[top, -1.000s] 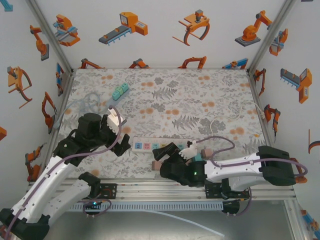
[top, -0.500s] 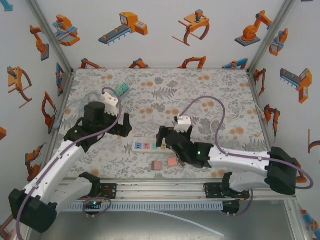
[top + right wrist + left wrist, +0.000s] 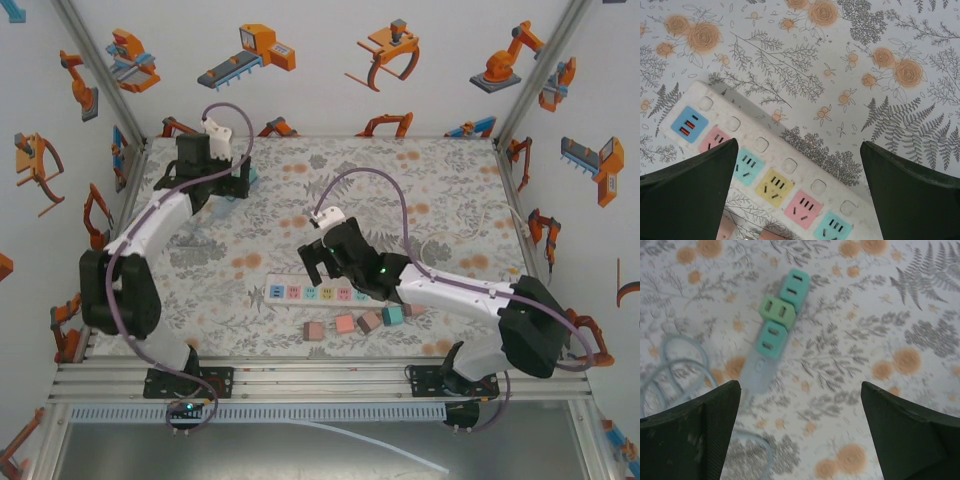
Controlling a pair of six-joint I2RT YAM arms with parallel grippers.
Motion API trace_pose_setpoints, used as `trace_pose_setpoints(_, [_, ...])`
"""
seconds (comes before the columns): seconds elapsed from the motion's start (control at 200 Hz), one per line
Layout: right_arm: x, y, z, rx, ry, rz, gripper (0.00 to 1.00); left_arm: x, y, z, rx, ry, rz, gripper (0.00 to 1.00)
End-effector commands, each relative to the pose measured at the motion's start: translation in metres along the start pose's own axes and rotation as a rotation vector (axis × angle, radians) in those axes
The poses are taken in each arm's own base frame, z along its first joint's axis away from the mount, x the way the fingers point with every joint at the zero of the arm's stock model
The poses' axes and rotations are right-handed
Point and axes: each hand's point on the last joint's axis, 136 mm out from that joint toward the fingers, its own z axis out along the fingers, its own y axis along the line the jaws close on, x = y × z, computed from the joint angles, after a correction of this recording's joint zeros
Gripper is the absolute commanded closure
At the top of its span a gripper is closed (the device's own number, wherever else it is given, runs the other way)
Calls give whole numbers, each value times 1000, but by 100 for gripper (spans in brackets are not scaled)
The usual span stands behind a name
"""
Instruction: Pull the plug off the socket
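Left wrist view: left gripper is hovering with fingers spread wide, gripping nothing. The right gripper is doing likewise over the white power strip. Three green plugs are sitting upper left of centre on a pale socket bar. They are probably light, rigid and friction-seated. I'd be pinching the end plug's flat sides.

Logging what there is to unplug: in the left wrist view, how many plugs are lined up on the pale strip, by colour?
Teal plugs: 2
Green plugs: 1
Total: 3
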Motion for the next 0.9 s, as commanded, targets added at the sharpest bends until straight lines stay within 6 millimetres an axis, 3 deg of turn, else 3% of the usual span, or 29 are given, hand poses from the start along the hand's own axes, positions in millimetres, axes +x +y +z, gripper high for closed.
trace_pose_setpoints(0.0, [-16, 4, -20, -55, -45, -3, 0, -13, 8, 34, 27, 6, 113, 2])
trace_pose_setpoints(0.13, [-14, -3, -44, -63, -75, 51, 0, -5, 7, 78, 68, 68, 200, 2])
trace_pose_setpoints(0.19, [-10, -8, -53, -58, -92, 71, 0, 9, 9, 98, 80, 141, 213, 2])
trace_pose_setpoints(0.456, [0, -20, -72, -24, -43, 104, 1, 50, 2, 141, 173, 311, 172, 0])
trace_pose_setpoints(0.616, [-8, -22, -78, -16, -40, 109, 1, 73, 3, 153, 185, 398, 199, 27])
trace_pose_setpoints(0.896, [-17, -22, -82, -22, -75, 146, 1, 77, -13, 152, 242, 405, 272, 61])
